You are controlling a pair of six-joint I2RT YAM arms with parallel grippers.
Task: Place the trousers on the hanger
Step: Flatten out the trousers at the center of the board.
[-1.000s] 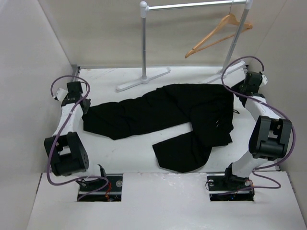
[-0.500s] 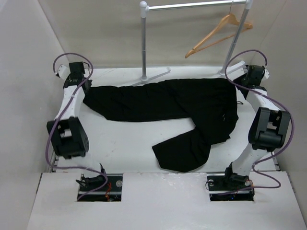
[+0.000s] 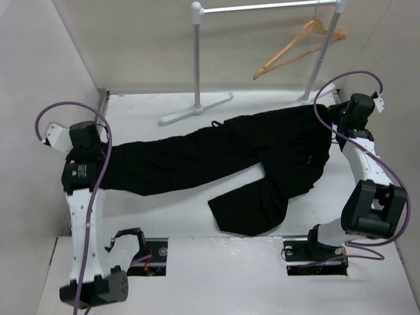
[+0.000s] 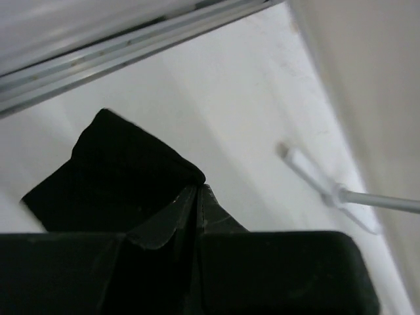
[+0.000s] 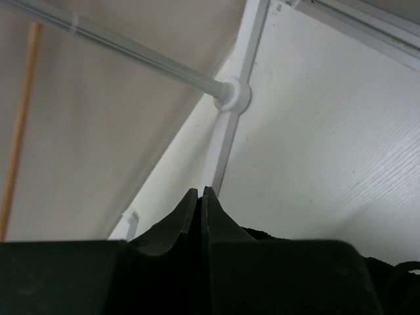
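The black trousers (image 3: 216, 154) hang stretched across the table between both grippers, with one leg drooping onto the table at the front (image 3: 252, 207). At the left end, my left gripper (image 3: 100, 157) is shut on the cloth; in the left wrist view the jaws (image 4: 199, 187) are closed on a black fold (image 4: 118, 170). At the right end, my right gripper (image 3: 333, 121) is shut on the waist end, and its jaws (image 5: 199, 191) are closed with black cloth (image 5: 394, 279) showing behind them. The wooden hanger (image 3: 298, 42) hangs on the rail at the back right, apart from both grippers.
The silver clothes rail (image 3: 262, 8) stands at the back, with one post and foot (image 3: 195, 105) mid-table and the other post (image 3: 325, 59) near my right arm. White walls close in on both sides. The rail foot (image 5: 230, 95) lies just beyond my right jaws.
My left arm has swung from the back left corner toward the front and risen, pulling the trouser leg with it. My right gripper shifted slightly right. The cloth now runs diagonally.
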